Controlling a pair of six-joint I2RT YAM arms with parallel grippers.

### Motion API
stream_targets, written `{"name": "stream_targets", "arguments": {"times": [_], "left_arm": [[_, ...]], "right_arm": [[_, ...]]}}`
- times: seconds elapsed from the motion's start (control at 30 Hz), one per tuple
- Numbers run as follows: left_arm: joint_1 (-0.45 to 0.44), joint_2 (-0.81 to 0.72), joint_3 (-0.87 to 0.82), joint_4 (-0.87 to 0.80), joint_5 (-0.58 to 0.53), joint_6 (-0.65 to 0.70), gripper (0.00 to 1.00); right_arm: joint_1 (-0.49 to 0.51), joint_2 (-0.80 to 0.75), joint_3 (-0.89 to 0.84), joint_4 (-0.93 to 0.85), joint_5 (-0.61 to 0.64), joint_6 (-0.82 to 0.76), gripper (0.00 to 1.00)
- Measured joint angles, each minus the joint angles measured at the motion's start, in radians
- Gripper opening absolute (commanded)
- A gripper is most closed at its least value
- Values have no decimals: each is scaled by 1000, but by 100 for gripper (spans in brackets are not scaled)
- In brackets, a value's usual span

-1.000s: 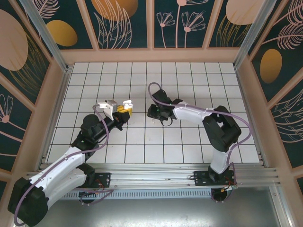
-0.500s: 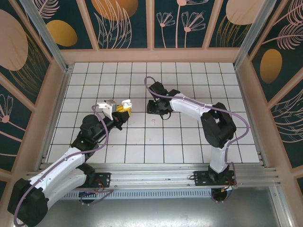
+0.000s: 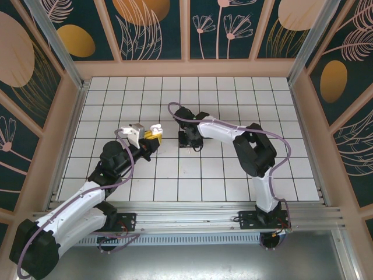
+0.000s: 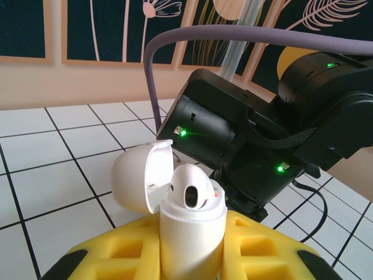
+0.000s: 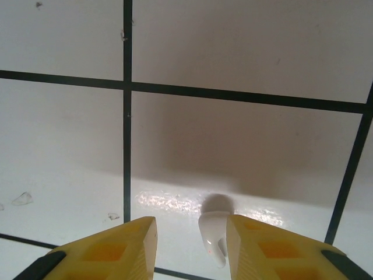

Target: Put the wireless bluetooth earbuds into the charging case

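Note:
My left gripper [image 3: 150, 136] [image 4: 192, 259] is shut on the white charging case [image 4: 192, 233] [image 3: 156, 127] and holds it upright above the tiles. The case's lid [image 4: 137, 181] is flipped open to the left. One white earbud [image 4: 192, 188] sits in the case's mouth. Another white earbud [image 5: 213, 233] lies on the floor tile between the yellow fingers of my right gripper [image 5: 191, 248] [image 3: 190, 140]. It rests close against the right finger [image 5: 274, 251], with a wide gap to the left finger [image 5: 111, 254]. That gripper is open and low over the tile.
The right arm's black wrist [image 4: 256, 140] looms just behind the held case, very near it. White tiled floor [image 3: 233, 169] stretches all around, bounded by a wooden wall [image 3: 186, 69] at the back and side rails.
The right arm has swung leftward and its gripper has come down over the white earbud on the tiles. The left gripper and case have stayed put.

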Motion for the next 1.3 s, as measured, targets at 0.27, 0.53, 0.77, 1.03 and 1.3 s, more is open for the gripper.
{"name": "stream_targets", "arguments": {"times": [0.27,0.53,0.77,1.03,1.3], "left_arm": [[0,-13,0,-6,-4,0,20],[0,-13,-2,-6,-7,0,21],[0,-13,-2,-6,-7,0,20],[0,-13,-2,-6,-7,0,21],[0,-8,-2,-6,-7,0,21]], "right_arm": [[2,37,29,-36,26,-17,35],[4,39,29,-54,40,-18,33],[7,39,29,-58,45,-18,33],[7,60,29,-58,47,-26,31],[7,60,31,-67,57,-44,21]]}}
